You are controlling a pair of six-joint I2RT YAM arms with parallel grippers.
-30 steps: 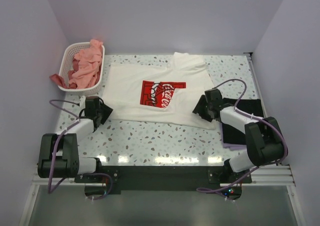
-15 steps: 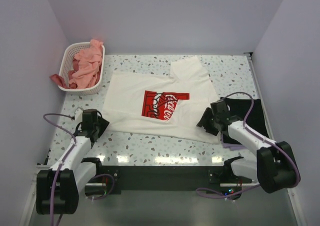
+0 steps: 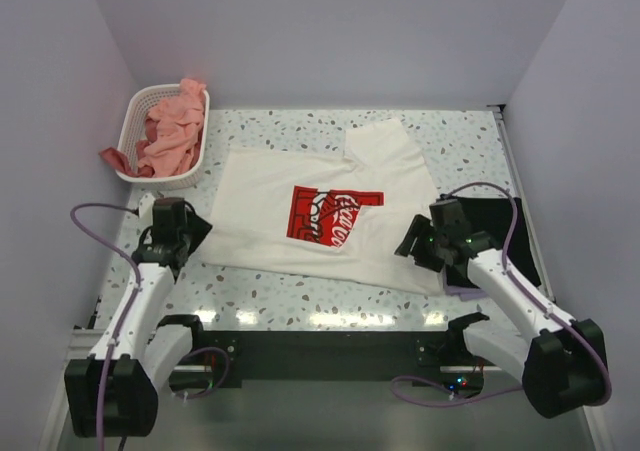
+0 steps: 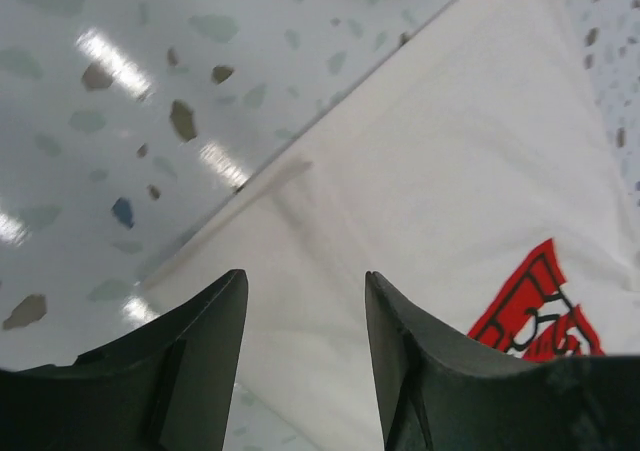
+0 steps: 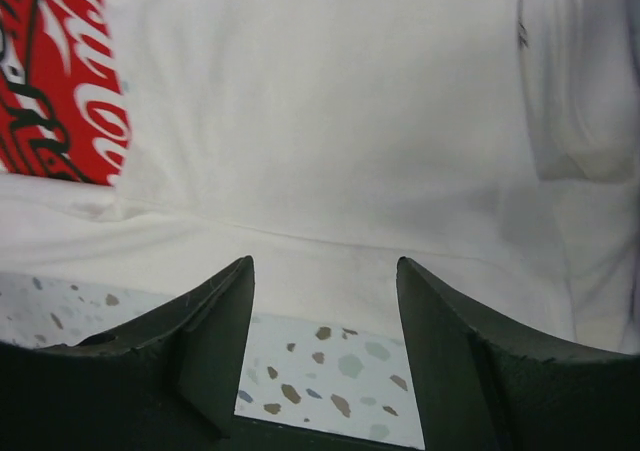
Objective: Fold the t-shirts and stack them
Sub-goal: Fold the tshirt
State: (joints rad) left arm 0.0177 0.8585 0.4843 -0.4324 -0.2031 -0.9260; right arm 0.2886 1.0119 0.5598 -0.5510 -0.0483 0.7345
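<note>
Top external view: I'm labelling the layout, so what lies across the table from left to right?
White basket holding salmon-pink t-shirts → cream-white t-shirt with the red logo → right gripper → black t-shirt.

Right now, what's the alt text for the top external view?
A cream-white t-shirt with a red logo lies spread on the table, the open left gripper and open right gripper at its near corners. Salmon-pink t-shirts fill a basket at far left; a black t-shirt lies at right.
</note>
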